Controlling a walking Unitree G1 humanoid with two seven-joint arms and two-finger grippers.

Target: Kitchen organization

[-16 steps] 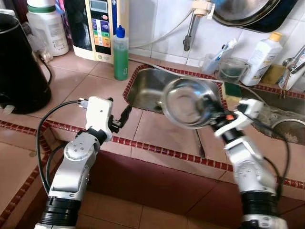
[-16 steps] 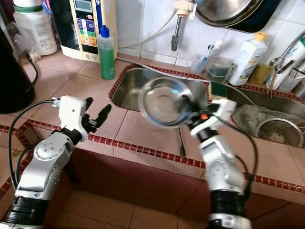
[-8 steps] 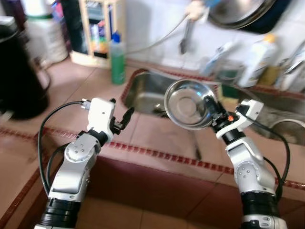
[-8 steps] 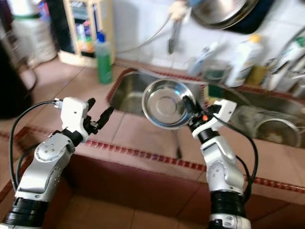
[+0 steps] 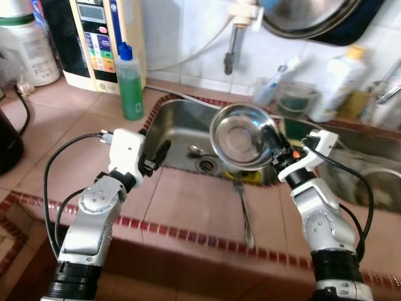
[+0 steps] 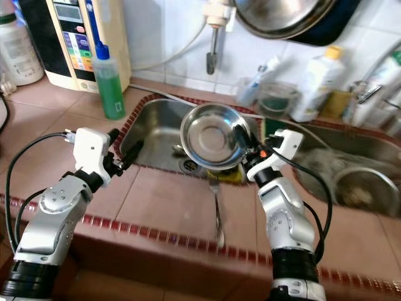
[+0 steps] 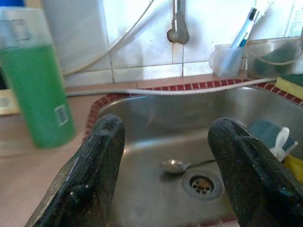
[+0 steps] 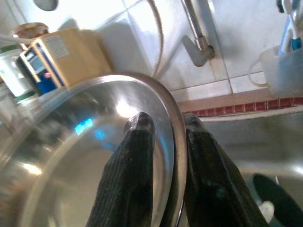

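A shiny steel bowl (image 5: pixel 242 135) hangs tilted above the right part of the steel sink (image 5: pixel 180 129), its hollow facing me. My right gripper (image 5: pixel 276 149) is shut on the bowl's right rim; in the right wrist view one finger lies inside the bowl (image 8: pixel 80 161) and the other outside. The left gripper (image 5: pixel 157 155) hovers open and empty at the sink's front left edge, and in the left wrist view its fingers (image 7: pixel 97 165) frame the basin. A spoon (image 7: pixel 176 165) lies beside the drain (image 7: pixel 201 185).
A fork (image 5: pixel 243 210) lies on the tiled counter in front of the sink. A green soap bottle (image 5: pixel 130 83) and a microwave oven (image 5: pixel 94 37) stand at the back left. The tap (image 5: pixel 233 39), a toothbrush cup (image 5: pixel 269 89) and a white bottle (image 5: pixel 341 81) line the back wall.
The whole view has shifted closer to the sink, so the camera moved. The bowl, still in my right gripper, now sits over the basin, and the left gripper has come up to the sink's edge.
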